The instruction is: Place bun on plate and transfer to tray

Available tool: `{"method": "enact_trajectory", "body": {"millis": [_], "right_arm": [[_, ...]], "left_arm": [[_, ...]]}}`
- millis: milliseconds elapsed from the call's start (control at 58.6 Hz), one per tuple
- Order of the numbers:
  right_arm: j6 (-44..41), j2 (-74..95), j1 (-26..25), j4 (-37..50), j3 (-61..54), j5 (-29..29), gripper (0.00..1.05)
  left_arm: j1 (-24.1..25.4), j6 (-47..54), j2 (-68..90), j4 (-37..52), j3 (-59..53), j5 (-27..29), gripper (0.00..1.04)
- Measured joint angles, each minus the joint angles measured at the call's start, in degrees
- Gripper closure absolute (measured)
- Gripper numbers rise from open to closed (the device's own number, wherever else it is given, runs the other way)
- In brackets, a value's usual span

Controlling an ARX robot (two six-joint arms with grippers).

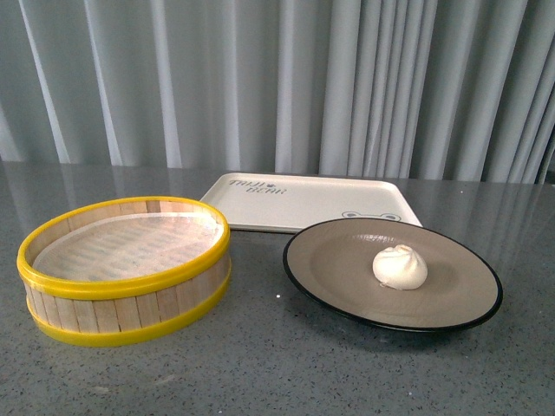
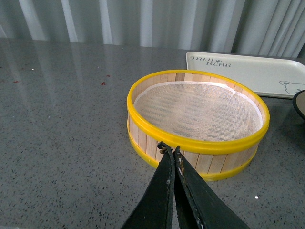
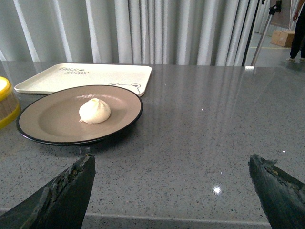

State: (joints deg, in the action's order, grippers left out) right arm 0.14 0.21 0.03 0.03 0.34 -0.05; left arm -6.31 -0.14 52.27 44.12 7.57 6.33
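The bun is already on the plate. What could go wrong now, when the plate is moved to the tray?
1. The bun lies loose on the shallow plate; a tilt during lifting may roll it off.
2. The plate's glossy black rim sits low on the table; the open right tool may slip on it.
3. The tray has a raised rim just behind the plate; a low carry may catch on it.

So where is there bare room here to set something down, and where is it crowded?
Bare tabletop runs along the near edge in front of the basket and plate, plus wide stretches left of the basket and right of the plate. The tray is empty too. It is tight in the middle, where basket, tray and plate nearly meet.
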Motion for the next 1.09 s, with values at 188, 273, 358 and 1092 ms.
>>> {"method": "enact_trajectory", "body": {"millis": [188,273,358,1092], "right_arm": [[0.0,0.0,0.0,0.0,0.0,0.0,0.08],[0.0,0.0,0.0,0.0,0.0,0.0,0.08],[0.0,0.0,0.0,0.0,0.0,0.0,0.08],[0.0,0.0,0.0,0.0,0.0,0.0,0.08]], "left_arm": [[4.5,0.0,-7.5,-4.5,-3.0,-5.7,1.01],[5.9,0.0,-10.3,-6.4,-3.8,-5.9,1.01],[6.2,0.0,-11.9,-5.6,-5.6,-6.1,1.01],[6.2,0.0,-34.6,-26.3,-6.1,-6.3,1.01]]}}
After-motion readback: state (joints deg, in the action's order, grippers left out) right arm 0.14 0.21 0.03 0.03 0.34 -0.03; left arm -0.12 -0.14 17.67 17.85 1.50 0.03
